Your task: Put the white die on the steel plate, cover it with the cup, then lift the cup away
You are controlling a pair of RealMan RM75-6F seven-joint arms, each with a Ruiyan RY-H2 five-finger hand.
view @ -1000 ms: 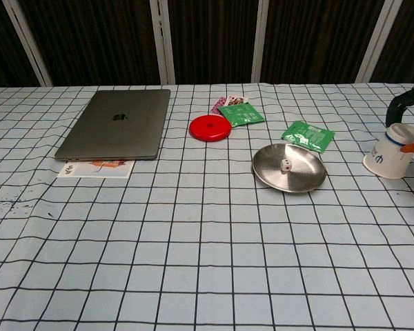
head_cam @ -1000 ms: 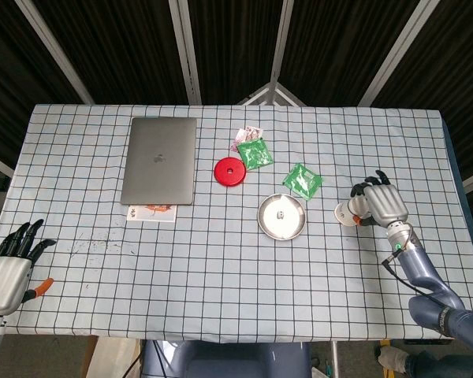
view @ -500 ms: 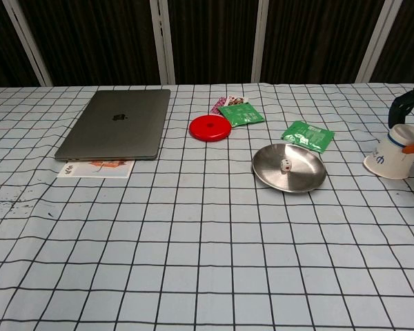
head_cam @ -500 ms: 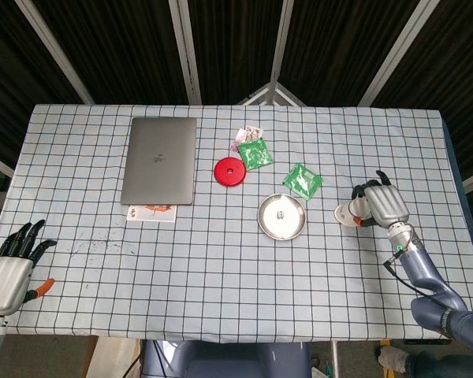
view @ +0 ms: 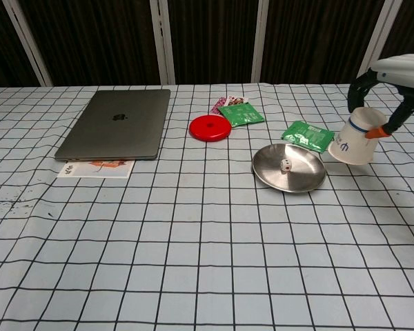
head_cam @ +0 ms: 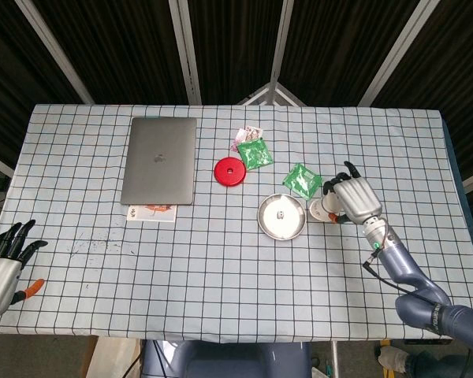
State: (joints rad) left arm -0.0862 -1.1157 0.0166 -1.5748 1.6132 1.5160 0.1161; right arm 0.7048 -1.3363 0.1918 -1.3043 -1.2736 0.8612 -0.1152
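Since the frame a second earlier, the cup is being carried from its spot well to the right of the steel plate toward that plate, and it is now being held off the cloth, tilted, mouth downward, just beside the plate's right rim. The left hand is being held nearly still at the table's near-left corner, well apart from the plate.

The white die is already lying on the steel plate, near its middle. The cup is being grasped around its upper wall by the right hand, fingers wrapped on it. The left hand is being kept released, fingers spread, with nothing in it.

The cup is being judged to be a light paper one: thin-walled, easily crushed and easily dented by a hard squeeze, so a gentle hold around the closed end is being favoured, leaving the open rim free to settle over the die. The plate is being judged stiff, smooth and shallow, so the die may be knocked or slid if the rim is dragged across it.

In the chest view the rear of the right hand is being cut off by the frame edge. In the head view the cup is being largely hidden behind the fingers, and the die's pips are too small to be read.
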